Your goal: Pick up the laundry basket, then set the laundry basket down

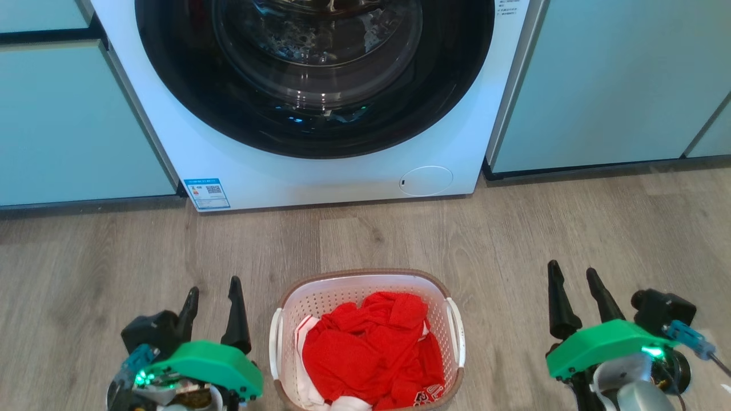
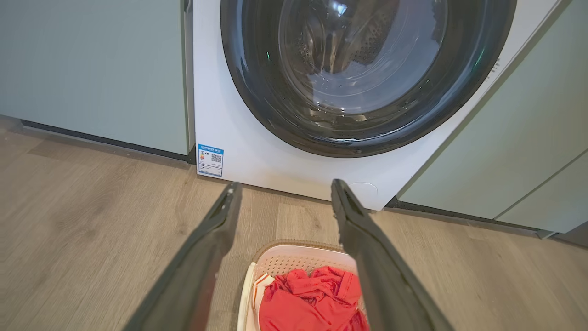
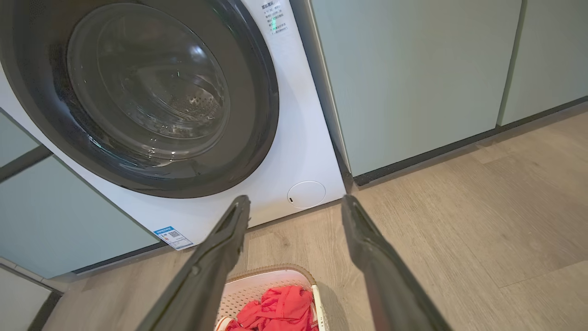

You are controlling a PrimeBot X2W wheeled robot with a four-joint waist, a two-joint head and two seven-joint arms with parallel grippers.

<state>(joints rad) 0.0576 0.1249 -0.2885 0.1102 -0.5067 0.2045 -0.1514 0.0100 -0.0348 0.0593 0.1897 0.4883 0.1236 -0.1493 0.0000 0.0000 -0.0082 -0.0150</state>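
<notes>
The laundry basket [image 1: 342, 282] stands on the wooden floor at the bottom centre of the head view, white and perforated with a brown rim and white side handles, holding red and white clothes [image 1: 371, 348]. My left gripper [image 1: 214, 288] is open, just left of the basket and apart from it. My right gripper [image 1: 574, 273] is open too, farther off to the basket's right. In the left wrist view the laundry basket [image 2: 294, 259] lies low between my open fingers. The right wrist view has the laundry basket [image 3: 268, 278] at the bottom, beside the left finger [image 3: 220, 257].
A white front-loading washing machine [image 1: 320, 177] with a shut dark round door stands directly behind the basket. Pale green cabinets [image 1: 605, 85] flank it on both sides. Bare wooden floor [image 1: 514, 240] stretches around the basket and between it and the machine.
</notes>
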